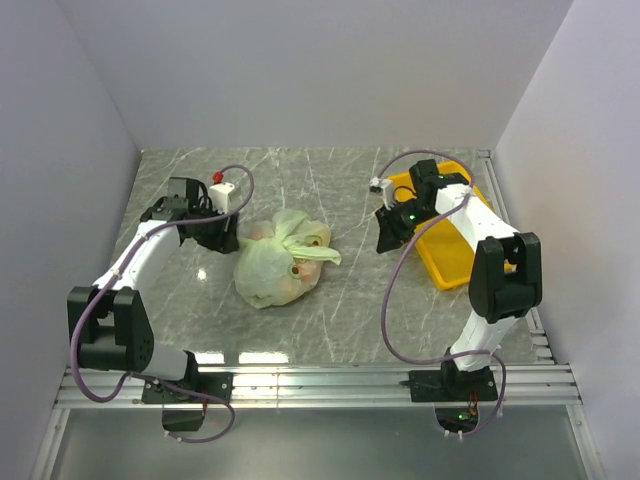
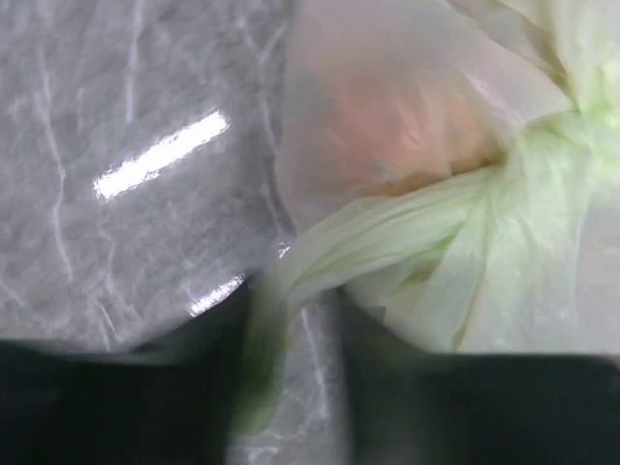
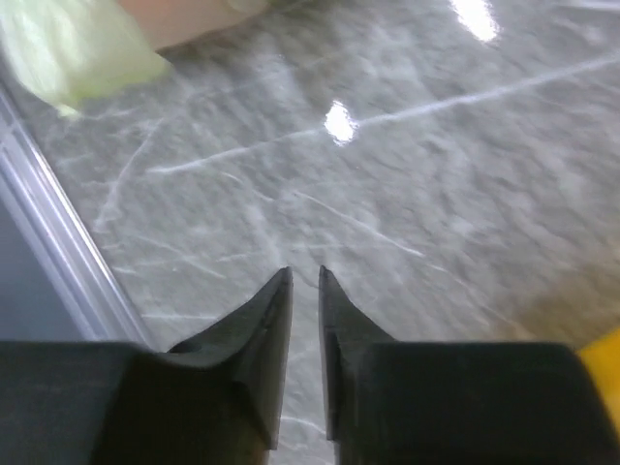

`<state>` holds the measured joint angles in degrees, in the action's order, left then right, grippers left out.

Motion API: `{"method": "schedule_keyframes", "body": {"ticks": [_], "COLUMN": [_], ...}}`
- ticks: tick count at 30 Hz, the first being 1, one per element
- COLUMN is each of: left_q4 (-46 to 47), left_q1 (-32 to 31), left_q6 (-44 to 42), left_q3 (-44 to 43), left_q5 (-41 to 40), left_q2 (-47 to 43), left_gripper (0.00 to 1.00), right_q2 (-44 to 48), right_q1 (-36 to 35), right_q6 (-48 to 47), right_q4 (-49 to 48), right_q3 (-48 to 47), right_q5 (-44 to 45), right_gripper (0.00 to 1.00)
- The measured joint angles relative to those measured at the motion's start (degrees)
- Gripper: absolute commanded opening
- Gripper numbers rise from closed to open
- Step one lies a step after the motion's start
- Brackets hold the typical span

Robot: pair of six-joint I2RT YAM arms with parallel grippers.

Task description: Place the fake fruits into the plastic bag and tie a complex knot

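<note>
The pale-green plastic bag [image 1: 272, 265] lies on the marble table, its handles tied in a knot [image 1: 296, 240] with a tail pointing right. Fake fruits show through it as orange shapes [image 1: 296, 272]. In the left wrist view the bag [image 2: 455, 281] fills the right side, an orange fruit [image 2: 407, 126] shows through, and the knot [image 2: 572, 126] is at the far right. My left gripper [image 2: 294, 320] is open at the bag's left side. A twisted bag tail [image 2: 320, 252] runs between its blurred fingers. My right gripper [image 3: 304, 273] is slightly open and empty over bare table, right of the bag [image 3: 77, 48].
The yellow tray [image 1: 455, 250] lies at the right under my right arm; its corner shows in the right wrist view [image 3: 603, 354]. A metal rail [image 3: 58, 252] edges the table. Grey walls enclose the table on three sides.
</note>
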<state>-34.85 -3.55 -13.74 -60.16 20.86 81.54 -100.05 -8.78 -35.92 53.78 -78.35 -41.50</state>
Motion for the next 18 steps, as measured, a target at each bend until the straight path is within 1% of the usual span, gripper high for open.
{"method": "schedule_keyframes", "body": {"ticks": [1,2,3,9,14,17,18], "left_q4": [-0.09,-0.07,-0.09,-0.61,-0.96,-3.08,-4.02], "left_q1": [-0.15,-0.26,-0.33,-0.37,0.39,1.27,1.53], "left_q6": [-0.81,-0.79,-1.18,-1.75,-3.04,-7.02,-8.57], "left_q3": [0.0,-0.02,-0.02,-1.29,-3.34,-3.91,-4.07], "left_q5": [1.29,2.45,3.67,8.87,9.68,9.53,9.44], "left_q2": [-0.02,-0.09,-0.35,-4.07,-6.51,-6.47,-5.97], "left_gripper": [0.86,0.98,0.99,0.99,0.99,0.95,0.92], "right_q2": [-0.28,-0.39,-0.39,1.51,2.84,1.14,0.07], "right_q1": [-0.94,-1.53,-2.54,-7.87,-17.51,-21.79,-22.73], "right_q6": [0.17,0.33,0.28,1.66,2.01,1.97,1.97], "right_q4": [0.76,0.98,1.2,0.13,-0.87,-0.9,-0.92], "right_q3": [-0.52,-0.9,-1.36,-4.61,-7.8,-10.75,-11.91], "right_q5": [-0.2,-0.35,-0.59,0.31,3.63,4.83,5.53], "right_gripper": [0.78,0.84,0.92,0.95,0.95,0.95,0.95]}}
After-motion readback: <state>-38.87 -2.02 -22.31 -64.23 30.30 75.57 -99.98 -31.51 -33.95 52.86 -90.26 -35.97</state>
